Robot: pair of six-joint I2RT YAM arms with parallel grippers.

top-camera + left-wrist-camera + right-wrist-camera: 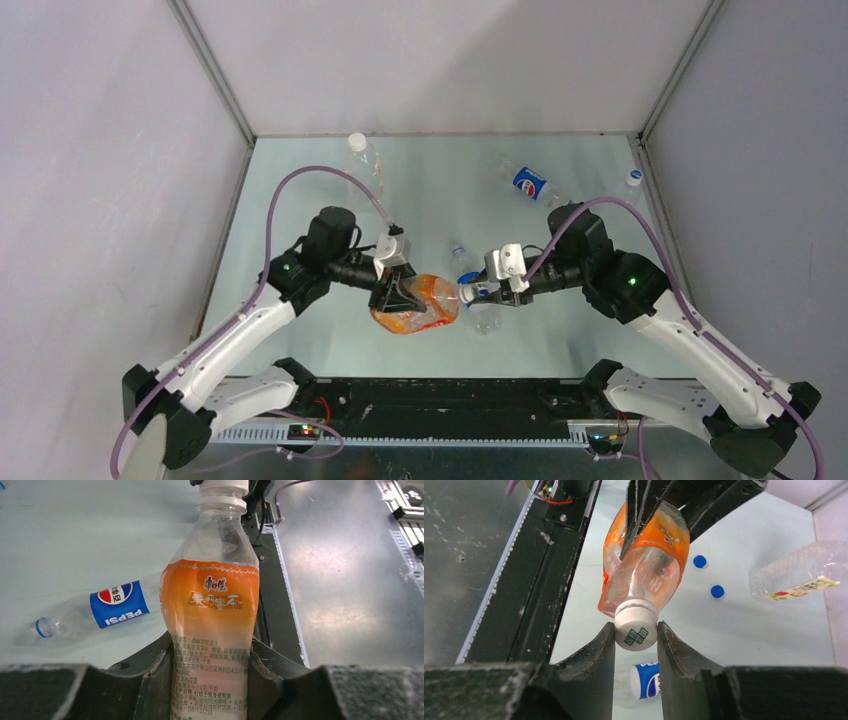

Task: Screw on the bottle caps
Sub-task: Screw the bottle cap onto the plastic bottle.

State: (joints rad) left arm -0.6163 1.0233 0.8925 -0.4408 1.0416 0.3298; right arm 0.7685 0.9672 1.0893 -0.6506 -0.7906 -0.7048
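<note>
Grip of left fingers (150,680) narrow on body of orange-label bottle (210,600), held sideways between both pairs of fingers. White cap (636,627) on bottle neck, pinched between right fingers (596,660), closed narrow around it. Two blue caps (699,561) (717,591) loose on worktop (749,630) beyond right fingers, slightly apart. Pepsi bottle (646,680) lying under right fingers.

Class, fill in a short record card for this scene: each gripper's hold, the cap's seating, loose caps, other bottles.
left gripper: shut on the body of the orange-label bottle
right gripper: shut on the white cap at that bottle's mouth
cap seating: on the neck; how far threaded cannot be told
loose caps: two blue caps on the table
other bottles: Pepsi bottle lying on its side
</note>
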